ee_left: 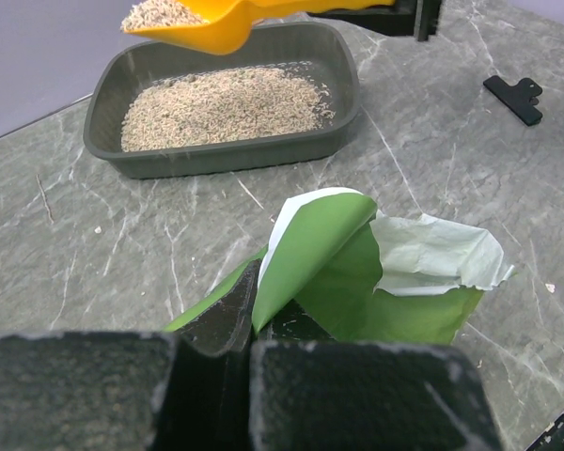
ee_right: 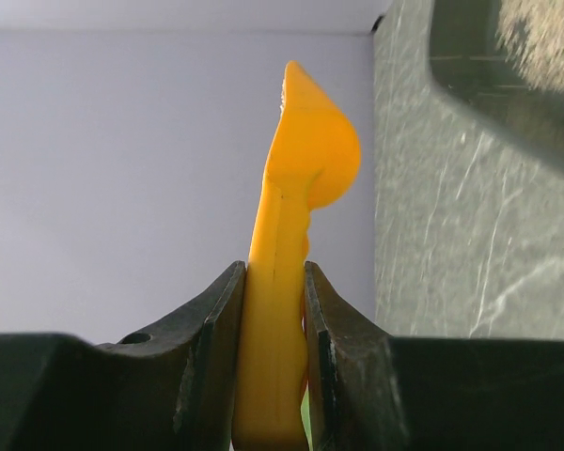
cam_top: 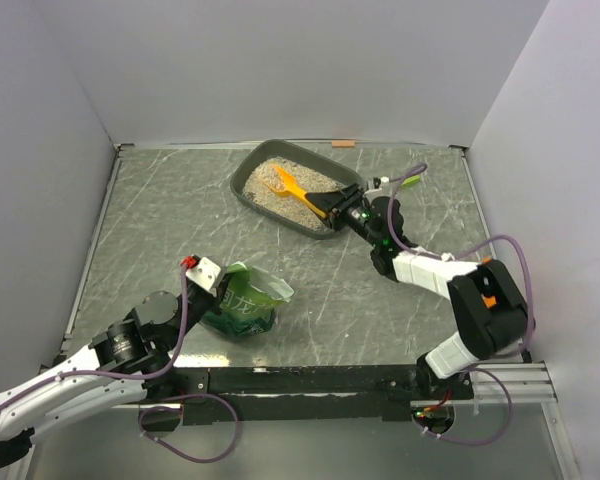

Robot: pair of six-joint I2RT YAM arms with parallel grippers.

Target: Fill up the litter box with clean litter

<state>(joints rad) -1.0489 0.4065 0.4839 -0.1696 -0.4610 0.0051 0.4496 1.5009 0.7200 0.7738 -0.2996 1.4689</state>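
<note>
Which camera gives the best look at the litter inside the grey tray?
Left wrist: the litter spreads across the tray, close and sharp. Top external shows it small, partly under the orange scoop; right wrist catches only a blurred corner.

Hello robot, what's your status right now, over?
Left gripper shut on bag. Right gripper shut on scoop, loaded, over litter box. Box holds litter. Clip lies aside.
</note>
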